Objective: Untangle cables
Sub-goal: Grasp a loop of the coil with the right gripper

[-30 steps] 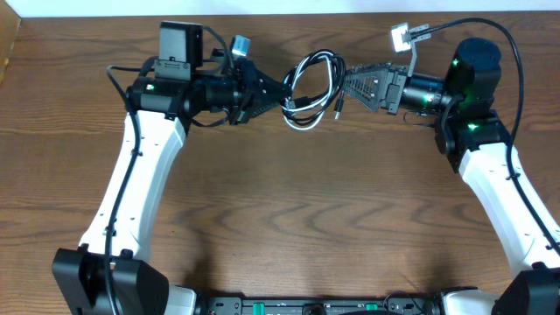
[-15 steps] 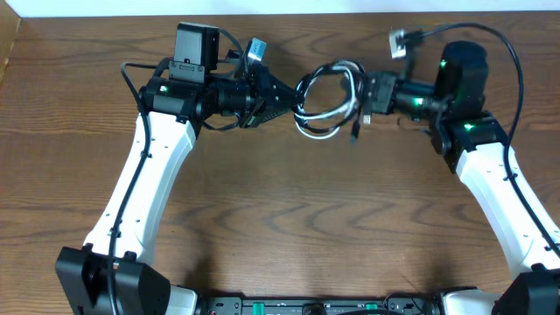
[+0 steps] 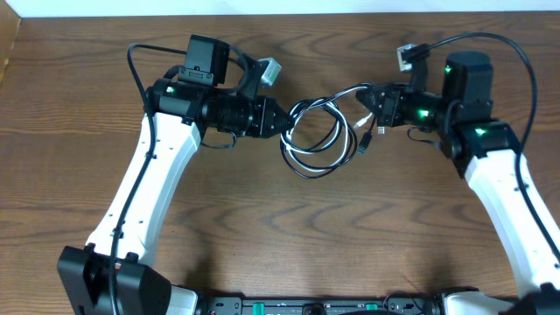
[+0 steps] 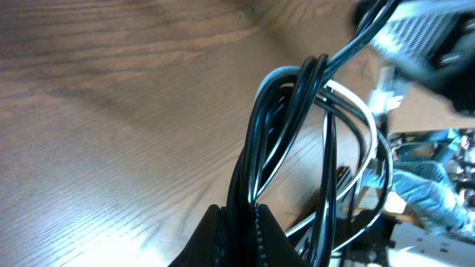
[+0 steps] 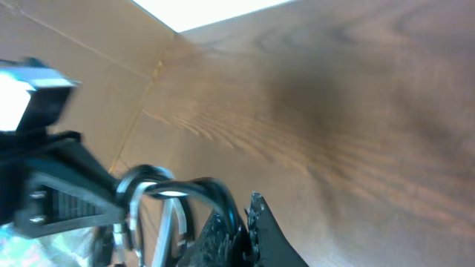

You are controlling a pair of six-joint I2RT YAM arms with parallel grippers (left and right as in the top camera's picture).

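Note:
The cables [image 3: 317,131], one black and one white, hang as tangled loops between my two grippers above the wooden table [image 3: 289,227]. My left gripper [image 3: 282,124] is shut on the black strands at the loops' left side; the left wrist view shows the cables [image 4: 297,133] rising from its closed jaws. On the right side, my right gripper [image 3: 369,101] is shut on the black cable [image 5: 223,194]; the white cable [image 5: 133,208] curls beside it. Small plug ends [image 3: 365,142] dangle under the right gripper.
A white wall edge [image 3: 280,7] runs along the table's far side. Thick black robot wires [image 3: 490,44] arch over the right arm and another loops over the left arm [image 3: 144,52]. A brown cardboard surface [image 5: 67,44] stands at the table's end.
My right gripper has shut on the cables' right side. Both arms moved lower and the loops have been pulled wider, sagging lower between the grippers.

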